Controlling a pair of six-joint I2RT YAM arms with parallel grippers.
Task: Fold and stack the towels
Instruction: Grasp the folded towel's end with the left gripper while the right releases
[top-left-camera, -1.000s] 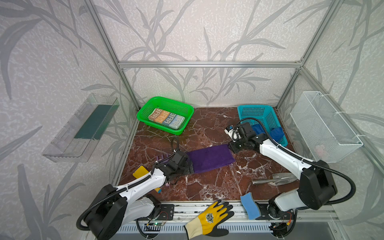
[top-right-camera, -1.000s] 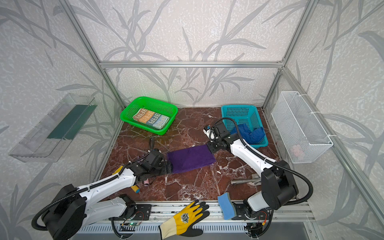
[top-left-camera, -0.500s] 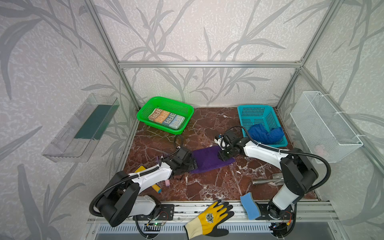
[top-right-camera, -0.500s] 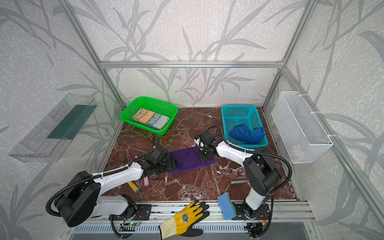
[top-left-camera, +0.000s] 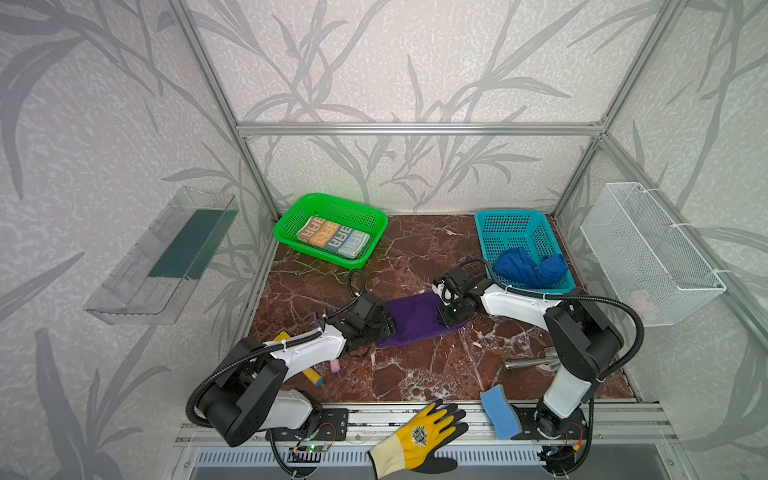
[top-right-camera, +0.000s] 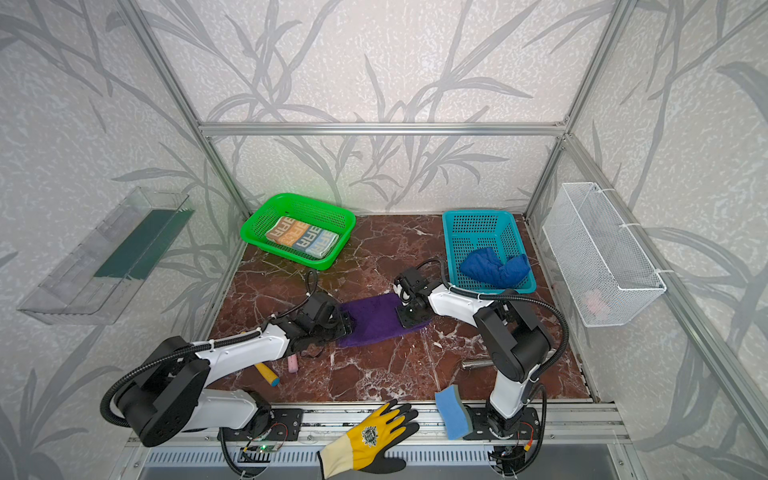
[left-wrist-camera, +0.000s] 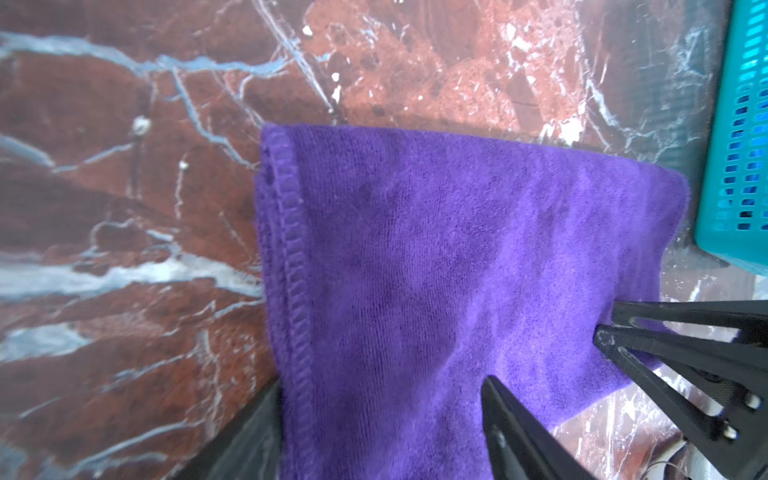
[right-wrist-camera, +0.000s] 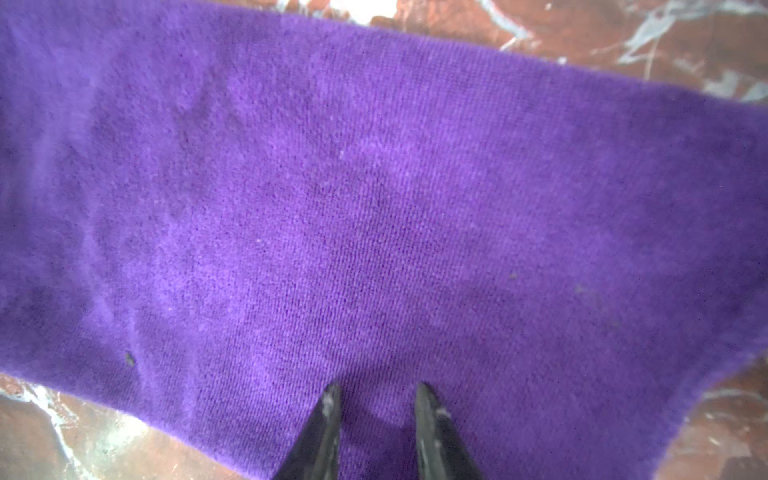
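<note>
The purple towel (top-left-camera: 411, 322) lies in the middle of the table (top-left-camera: 415, 374), a slab of red-brown marble with white veins. It is a plush, short-piled cloth forming a long strip that runs from near left to far right. Its left end shows a stitched hem with layers lying one on another.

The left arm reaches in low from the near left. The left hand (left-wrist-camera: 380, 384) is at the towel's left end with its black fingers spread wide, and the cloth lies between them. One finger is at the hemmed edge and the other is over the pile.

The right arm stretches low from the near right. The right hand (right-wrist-camera: 377, 386) points down onto the towel's right end. Its tapered tips are close together, with purple cloth showing in the narrow gap.

The lettered towel (top-left-camera: 332, 241) is a flat folded rectangle in the perforated green basket (top-left-camera: 345, 201) at the far left. The blue towel (top-left-camera: 528, 270) is a crumpled lump in the teal basket (top-left-camera: 511, 214) at the far right.
</note>
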